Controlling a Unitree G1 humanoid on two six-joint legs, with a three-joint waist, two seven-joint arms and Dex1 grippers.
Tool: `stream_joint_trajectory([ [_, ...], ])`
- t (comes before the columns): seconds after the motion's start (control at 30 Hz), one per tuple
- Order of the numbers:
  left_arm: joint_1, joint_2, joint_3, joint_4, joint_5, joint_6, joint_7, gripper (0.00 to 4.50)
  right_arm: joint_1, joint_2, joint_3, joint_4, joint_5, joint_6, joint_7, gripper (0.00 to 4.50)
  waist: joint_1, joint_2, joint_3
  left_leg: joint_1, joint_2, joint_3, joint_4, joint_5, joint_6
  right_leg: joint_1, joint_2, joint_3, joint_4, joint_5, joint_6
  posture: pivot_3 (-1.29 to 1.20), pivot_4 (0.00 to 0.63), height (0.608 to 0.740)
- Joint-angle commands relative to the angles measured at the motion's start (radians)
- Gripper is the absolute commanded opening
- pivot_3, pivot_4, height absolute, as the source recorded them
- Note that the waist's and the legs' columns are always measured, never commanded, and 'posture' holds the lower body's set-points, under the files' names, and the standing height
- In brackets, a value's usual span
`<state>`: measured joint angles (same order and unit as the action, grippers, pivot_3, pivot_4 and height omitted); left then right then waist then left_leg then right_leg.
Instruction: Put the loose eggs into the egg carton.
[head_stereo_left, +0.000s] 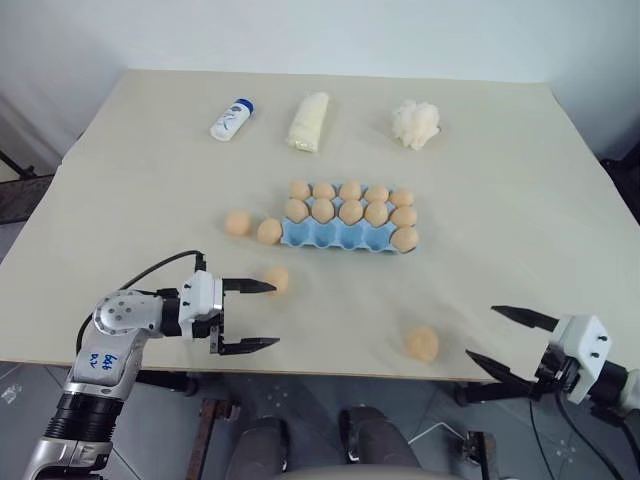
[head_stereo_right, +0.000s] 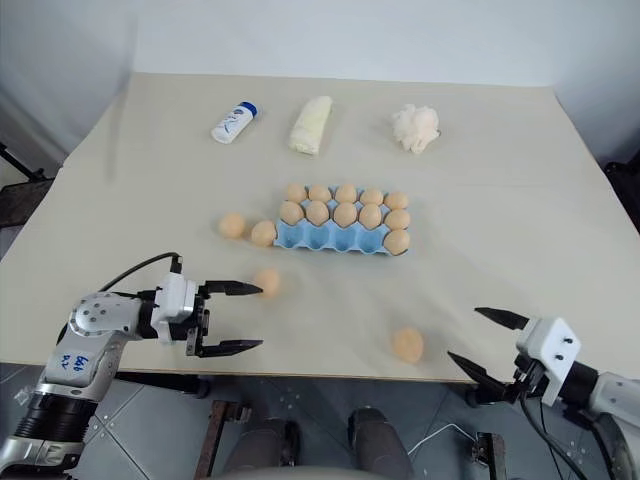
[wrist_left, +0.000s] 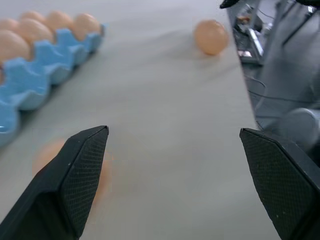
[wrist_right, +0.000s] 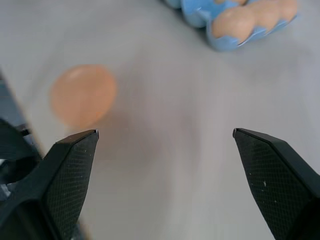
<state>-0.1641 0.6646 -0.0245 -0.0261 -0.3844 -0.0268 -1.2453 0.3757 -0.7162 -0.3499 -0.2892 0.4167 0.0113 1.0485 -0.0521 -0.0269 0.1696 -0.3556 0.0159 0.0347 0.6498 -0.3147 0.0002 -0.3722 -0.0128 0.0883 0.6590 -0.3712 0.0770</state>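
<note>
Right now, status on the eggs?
Left gripper and right gripper open, empty. Four loose eggs on table, egg carton front row empty but for one egg. Nothing blocking.

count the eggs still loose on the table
4. Two eggs lie side by side at the egg carton's left end, the nearer one against it. One sits by the left gripper. One lies near the table's front edge.

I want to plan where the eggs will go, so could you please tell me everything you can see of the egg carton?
The egg carton is a light blue moulded tray, lying flat mid-table, wider than long. Its two far rows are full of tan eggs, and one more sits in the near row's right-end cup; the other near cups are empty. One loose egg rests against its left end. No claw touches it.
</note>
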Motion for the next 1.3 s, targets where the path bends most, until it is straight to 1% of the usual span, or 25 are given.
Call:
stream_joint_trajectory([
  [0.03,-0.003,0.000,0.006,-0.024,-0.002,-0.009,0.006,4.46,-0.066,-0.002,0.058,-0.045,0.003,0.027,-0.015,4.50,-0.005,0.000,0.000,0.000,0.000,0.000,0.000,0.000,0.000,0.000,0.000,0.000,0.000,0.000,0.000,0.00,0.150,0.740],
  [0.13,0.005,0.004,0.012,-0.028,-0.001,-0.008,0.015,4.46,-0.141,0.004,0.142,-0.023,-0.015,0.051,-0.015,4.50,-0.003,0.000,0.000,0.000,0.000,0.000,0.000,0.000,0.000,-0.001,0.000,0.000,0.000,0.000,0.000,0.00,0.150,0.740],
  [0.27,0.023,0.011,0.025,-0.033,-0.001,-0.009,0.026,4.46,-0.227,0.030,0.249,0.049,-0.060,0.037,-0.007,4.50,-0.002,0.000,0.000,-0.001,0.000,-0.001,-0.001,0.000,0.000,-0.003,0.000,-0.001,0.000,0.000,0.000,0.00,0.150,0.740],
  [0.43,0.035,0.020,0.046,-0.045,-0.008,-0.002,0.048,4.46,-0.320,0.088,0.348,0.158,-0.115,0.001,-0.020,4.50,-0.001,0.000,0.000,-0.003,0.000,-0.001,-0.001,-0.001,0.000,-0.004,-0.001,-0.002,-0.002,0.000,0.000,0.00,0.150,0.740],
  [0.53,0.046,0.028,0.057,-0.050,-0.011,-0.002,0.054,4.50,-0.364,0.123,0.368,0.207,-0.136,-0.026,-0.042,3.95,-0.002,0.000,0.001,-0.003,0.000,-0.001,-0.001,-0.001,0.000,-0.004,-0.001,-0.002,-0.001,0.000,0.000,0.00,0.150,0.740],
  [0.77,0.066,0.024,0.074,-0.047,-0.013,0.001,0.070,4.50,-0.394,0.150,0.377,0.192,-0.117,-0.018,-0.053,1.52,-0.002,0.000,0.001,-0.003,0.000,-0.001,-0.001,-0.001,0.000,-0.004,-0.001,-0.002,-0.001,0.000,0.000,0.00,0.150,0.740],
  [0.8,0.069,0.023,0.074,-0.047,-0.012,-0.001,0.073,4.50,-0.399,0.156,0.379,0.183,-0.118,-0.012,-0.062,1.23,-0.002,0.000,0.001,-0.003,0.000,-0.001,-0.001,-0.001,0.000,-0.004,-0.001,-0.002,-0.001,0.000,0.000,0.00,0.150,0.740],
  [0.9,0.078,0.020,0.073,-0.051,-0.015,0.000,0.079,4.50,-0.407,0.161,0.381,0.165,-0.127,0.010,-0.085,1.23,-0.003,0.000,0.001,-0.003,0.000,-0.001,-0.001,-0.001,0.000,-0.004,-0.001,-0.002,-0.001,0.000,0.000,0.00,0.150,0.740],
  [0.93,0.082,0.019,0.074,-0.056,-0.017,0.001,0.082,4.50,-0.405,0.153,0.365,0.149,-0.097,0.048,-0.084,1.23,-0.003,0.000,0.001,-0.003,0.000,-0.001,-0.001,-0.001,0.000,-0.004,-0.001,-0.002,-0.001,0.000,0.000,0.00,0.150,0.740],
  [0.97,0.085,0.019,0.074,-0.059,-0.017,0.002,0.085,4.50,-0.404,0.147,0.353,0.136,-0.075,0.076,-0.082,1.65,-0.003,0.000,0.001,-0.003,0.000,-0.001,-0.001,-0.001,0.000,-0.004,-0.001,-0.002,-0.001,0.000,0.000,0.00,0.150,0.740],
  [1.03,0.093,0.021,0.077,-0.060,-0.017,0.001,0.089,4.50,-0.399,0.121,0.342,0.117,-0.067,0.091,-0.067,2.19,-0.003,0.000,0.001,-0.003,0.000,-0.001,-0.001,-0.001,0.000,-0.004,-0.001,-0.002,-0.001,0.000,0.000,0.00,0.150,0.740],
  [1.13,0.098,0.024,0.079,-0.061,-0.016,0.000,0.093,4.50,-0.403,0.117,0.332,0.109,-0.071,0.090,-0.087,3.26,-0.002,0.000,0.001,-0.003,0.000,-0.001,-0.002,-0.001,0.000,-0.004,-0.001,-0.002,-0.002,0.000,0.000,0.00,0.150,0.740],
  [1.2,0.099,0.022,0.086,-0.060,-0.021,0.007,0.100,4.50,-0.448,0.133,0.350,0.103,-0.071,0.090,-0.086,3.92,-0.004,0.001,0.001,-0.003,0.000,-0.001,-0.002,-0.001,0.000,-0.004,-0.001,-0.002,-0.002,0.000,0.000,0.00,0.150,0.740],
  [1.23,0.098,0.019,0.090,-0.059,-0.027,0.014,0.107,4.50,-0.495,0.161,0.372,0.107,-0.072,0.095,-0.094,4.26,-0.009,0.001,0.001,-0.003,0.000,-0.001,-0.002,-0.001,0.000,-0.004,-0.001,-0.002,-0.002,0.000,0.000,0.00,0.150,0.740],
  [1.27,0.096,0.016,0.093,-0.058,-0.030,0.019,0.111,4.50,-0.530,0.182,0.387,0.112,-0.072,0.099,-0.100,4.47,-0.013,0.001,0.001,-0.003,0.000,-0.001,-0.001,-0.001,0.000,-0.004,-0.001,-0.002,-0.001,0.000,0.000,0.00,0.150,0.740],
  [1.3,0.093,0.014,0.096,-0.058,-0.033,0.023,0.115,4.50,-0.558,0.198,0.405,0.122,-0.081,0.104,-0.105,4.47,-0.016,0.001,0.001,-0.003,0.000,-0.001,-0.001,-0.001,0.000,-0.004,-0.001,-0.001,-0.001,0.000,0.000,0.00,0.150,0.740],
])
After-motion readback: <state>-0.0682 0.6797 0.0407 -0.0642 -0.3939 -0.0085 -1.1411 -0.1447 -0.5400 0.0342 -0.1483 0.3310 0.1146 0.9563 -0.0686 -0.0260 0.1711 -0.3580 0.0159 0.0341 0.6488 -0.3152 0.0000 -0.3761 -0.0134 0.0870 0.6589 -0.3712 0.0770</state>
